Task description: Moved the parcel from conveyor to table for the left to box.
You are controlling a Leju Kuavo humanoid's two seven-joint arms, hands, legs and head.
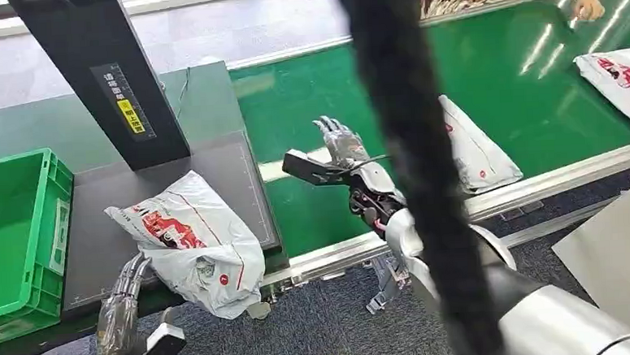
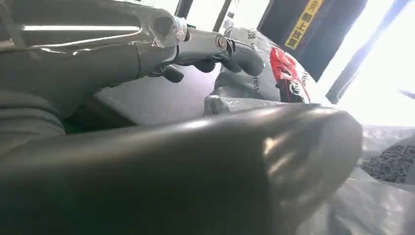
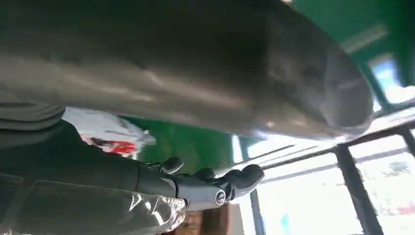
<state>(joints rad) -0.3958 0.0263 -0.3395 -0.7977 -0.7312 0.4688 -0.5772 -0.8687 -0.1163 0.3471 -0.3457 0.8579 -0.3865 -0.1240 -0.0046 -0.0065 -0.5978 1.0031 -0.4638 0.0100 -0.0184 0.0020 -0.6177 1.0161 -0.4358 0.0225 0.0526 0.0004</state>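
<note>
- The left hand [image 1: 126, 289] is reaching up at the table's near edge, fingers touching the white parcel [image 1: 195, 241] without clearly gripping it.
- The right hand [image 1: 341, 142] is hovering over the green conveyor [image 1: 527, 101], fingers spread and holding nothing.
- The parcel is lying on the dark table [image 1: 230, 178], overhanging its front edge, beside a green crate [image 1: 13, 234].
- Two more parcels are sitting on the conveyor.

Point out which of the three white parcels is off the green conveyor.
The parcel lying on the dark table beside the left hand; the other two parcels lie on the belt.
</note>
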